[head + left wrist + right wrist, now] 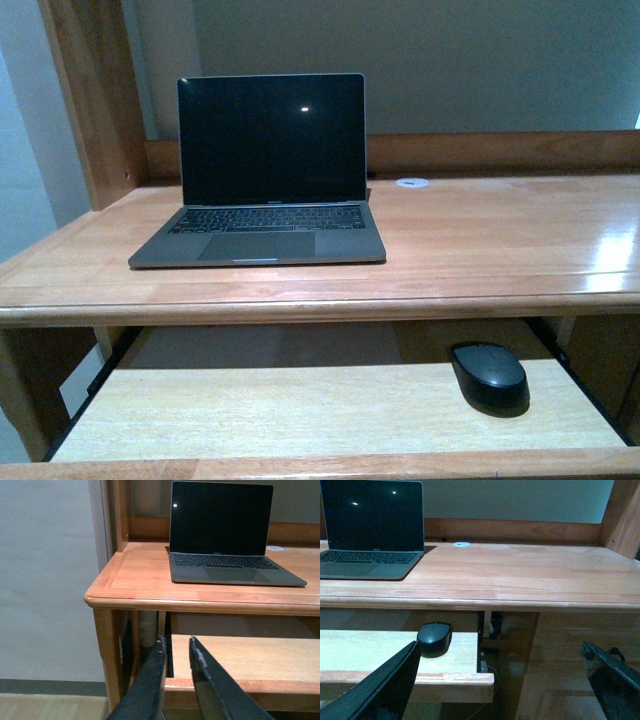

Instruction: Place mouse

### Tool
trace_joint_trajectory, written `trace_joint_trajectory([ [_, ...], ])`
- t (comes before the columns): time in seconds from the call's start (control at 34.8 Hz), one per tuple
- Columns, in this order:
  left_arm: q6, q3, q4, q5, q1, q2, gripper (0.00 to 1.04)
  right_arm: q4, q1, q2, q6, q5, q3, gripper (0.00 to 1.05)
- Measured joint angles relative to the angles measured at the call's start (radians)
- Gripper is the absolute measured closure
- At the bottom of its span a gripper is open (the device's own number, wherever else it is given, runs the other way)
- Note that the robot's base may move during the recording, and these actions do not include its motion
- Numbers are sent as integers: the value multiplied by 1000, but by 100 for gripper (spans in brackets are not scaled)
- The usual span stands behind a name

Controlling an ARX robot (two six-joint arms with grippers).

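The black oval mouse lies on the pulled-out keyboard tray under the desk, at the tray's right end. It also shows in the right wrist view. My right gripper is open and empty, held low in front of the tray's right corner, short of the mouse. My left gripper is partly open and empty, low in front of the tray's left corner. Neither gripper shows in the front view.
A grey laptop stands open with a dark screen on the left half of the wooden desk. A white cable grommet sits at the desk's back. A wooden post rises at the left; cables hang under the desk.
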Motion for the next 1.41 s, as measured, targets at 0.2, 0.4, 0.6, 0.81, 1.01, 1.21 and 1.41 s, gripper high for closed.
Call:
trace_joint_trajectory([
  [0.2,0,0,0,0,0,0,41,56,24,55,24,2,4,7],
  [0.4,0,0,0,0,0,0,5,330,81,618,147,74,159,7],
  [0.6,0,0,0,0,0,0,7,384,278,1090,252,109,331,7],
  [0.81,0,0,0,-2,0,0,7,430,391,1202,278,124,372,7],
  [1.01,0,0,0,0,0,0,7,429,390,1202,282,127,372,7],
  [1.21,0,0,0,0,0,0,7,479,291,1355,286,80,435,7],
  [1.41,0,0,0,0,0,0,7,491,267,1571,297,90,559,7],
])
